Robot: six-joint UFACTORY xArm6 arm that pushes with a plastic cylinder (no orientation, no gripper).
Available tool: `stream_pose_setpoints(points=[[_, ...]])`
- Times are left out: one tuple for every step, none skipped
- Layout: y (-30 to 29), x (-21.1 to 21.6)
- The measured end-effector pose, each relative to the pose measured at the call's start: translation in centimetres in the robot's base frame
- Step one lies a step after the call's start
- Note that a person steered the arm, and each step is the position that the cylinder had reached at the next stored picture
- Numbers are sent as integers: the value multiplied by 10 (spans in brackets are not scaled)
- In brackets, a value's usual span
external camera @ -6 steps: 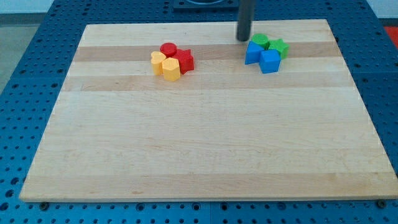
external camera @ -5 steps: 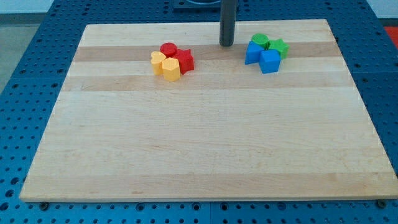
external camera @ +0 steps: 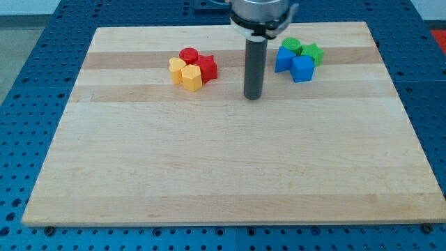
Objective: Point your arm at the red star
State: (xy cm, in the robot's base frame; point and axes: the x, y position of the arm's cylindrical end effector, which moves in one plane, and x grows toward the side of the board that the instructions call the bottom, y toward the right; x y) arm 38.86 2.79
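Far to the view's left of our tip (external camera: pixel 252 97) sat two yellow blocks (external camera: pixel 185 73), one heart-shaped. Closer, up and to the left, sat a red round block (external camera: pixel 188 54) and the red star block (external camera: pixel 206 67), all bunched together. Our tip was bare and held nothing. Up to its right sat blue blocks (external camera: pixel 294 63) and green blocks (external camera: pixel 304 49). We thought a big slide left could bump the star away.

My tip (external camera: pixel 252 97) down, rod upright, near the view's top-centre.
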Motion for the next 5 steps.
stream_pose_setpoints(points=[[-20, -24], [-30, -26], [-34, -26], [-44, -26], [-64, -26]])
